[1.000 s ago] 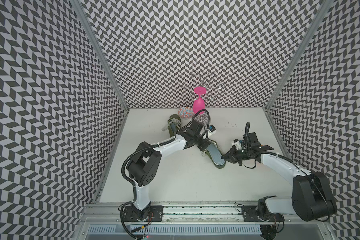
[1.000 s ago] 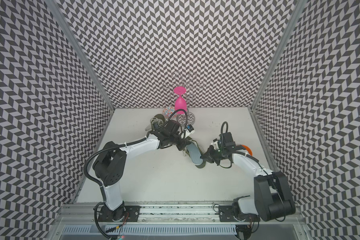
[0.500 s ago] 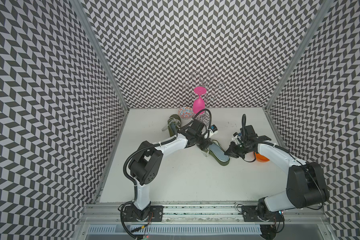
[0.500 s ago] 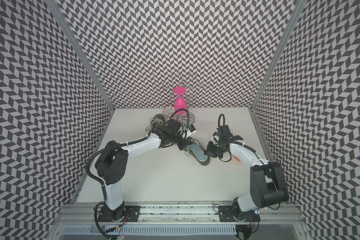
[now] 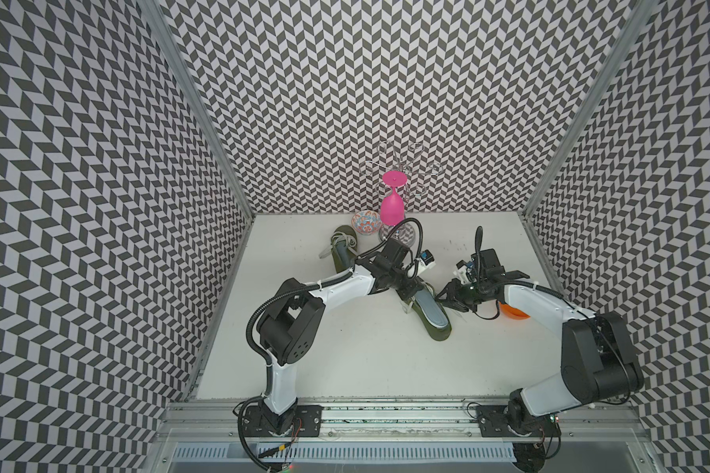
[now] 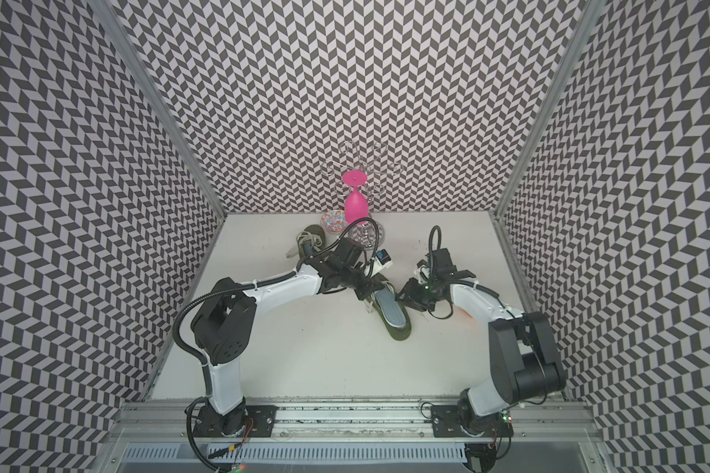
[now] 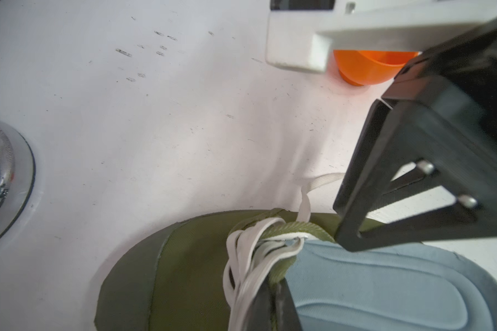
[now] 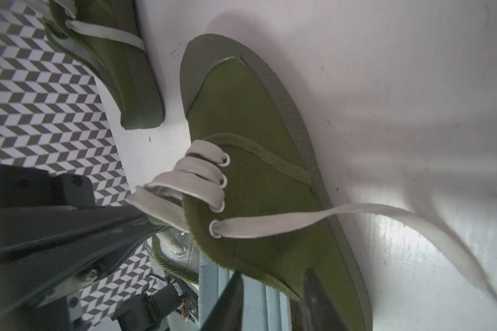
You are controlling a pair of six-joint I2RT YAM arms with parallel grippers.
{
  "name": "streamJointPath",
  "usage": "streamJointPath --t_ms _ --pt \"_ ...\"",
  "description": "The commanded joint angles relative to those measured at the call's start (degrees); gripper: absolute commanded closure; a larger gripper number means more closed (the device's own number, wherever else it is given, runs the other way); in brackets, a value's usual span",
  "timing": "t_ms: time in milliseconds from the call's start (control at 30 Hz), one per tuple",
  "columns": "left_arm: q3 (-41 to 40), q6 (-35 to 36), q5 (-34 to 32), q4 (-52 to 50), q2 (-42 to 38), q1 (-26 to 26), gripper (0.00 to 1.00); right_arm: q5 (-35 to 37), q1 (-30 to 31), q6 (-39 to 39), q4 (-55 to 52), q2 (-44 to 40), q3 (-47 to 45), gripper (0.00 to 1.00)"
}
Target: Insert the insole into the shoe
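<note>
Insole (image 5: 553,312) x1 in near shoe (image 5: 439,333); 2nd shoe (image 5: 340,261) behind.

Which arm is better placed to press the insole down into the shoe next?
Right, probably. The right gripper is open, jaws apart at the side of the shoe, right next to the exposed insole. The left gripper is shut on the laces, seemingly holding the mouth open.

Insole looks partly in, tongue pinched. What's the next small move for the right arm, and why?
Probably shift the right tool onto the insole and push it deeper into the shoe. The left tool is shut on the tongue, holding it up. The right tool's jaws stand apart astride the shoe's side, and much of the insole shows, apparently unseated.
</note>
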Motion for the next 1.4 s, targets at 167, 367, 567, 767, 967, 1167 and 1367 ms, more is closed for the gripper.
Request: streamJointPath --t_ms 167,367,567,767,967,1167,1367 --pt "2.5 -0.8 -3.3 1.3 0.3 -0.1 1.0 -5.5 -0.2 4.9 -0.8 -7.4 -9.1 0.51" --pt "2.2 -1.4 -4.5 1.9 0.6 -0.1 1.0 -9.2 -0.1 11.9 1.9 -11.2 -11.2 0.45" --pt "2.9 -3.3 -7.6 2.2 1.0 -0.1 1.0 -11.4 -0.2 17.8 3.1 -15.1 -11.5 0.45" --pt "2.7 -5.2 -8.5 2.9 1.3 -0.1 1.0 -14.1 0.1 24.0 9.4 -15.9 -16.8 0.44" --pt "2.5 -5.5 -9.3 3.1 0.6 -0.3 1.0 -14.9 0.9 31.0 17.3 -16.4 -19.5 0.43" --pt "2.8 -5.9 -9.7 3.0 0.7 -0.5 1.0 -14.5 2.3 33.5 20.9 -15.3 -18.3 0.45" --pt "2.9 -6.7 -10.2 2.7 0.6 -0.7 1.0 -13.8 2.8 36.6 26.4 -13.4 -20.0 0.51"
